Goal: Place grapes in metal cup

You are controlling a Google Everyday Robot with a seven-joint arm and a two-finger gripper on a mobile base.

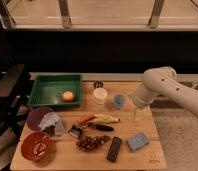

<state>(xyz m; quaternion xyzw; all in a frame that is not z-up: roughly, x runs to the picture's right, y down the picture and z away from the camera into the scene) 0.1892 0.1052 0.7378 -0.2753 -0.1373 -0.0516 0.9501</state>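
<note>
A wooden worktop holds scattered items. A white robot arm reaches in from the right. Its claw hangs over the worktop's right side, near a light blue cup; it is holding nothing, but I cannot tell whether it is open or closed. A green tray sits back left. The grapes lie near the front edge, long axis left to right, beside a black slab. The metal cup stands at the back edge, behind a white cup. Bare wood shows at the front right corner.
</note>
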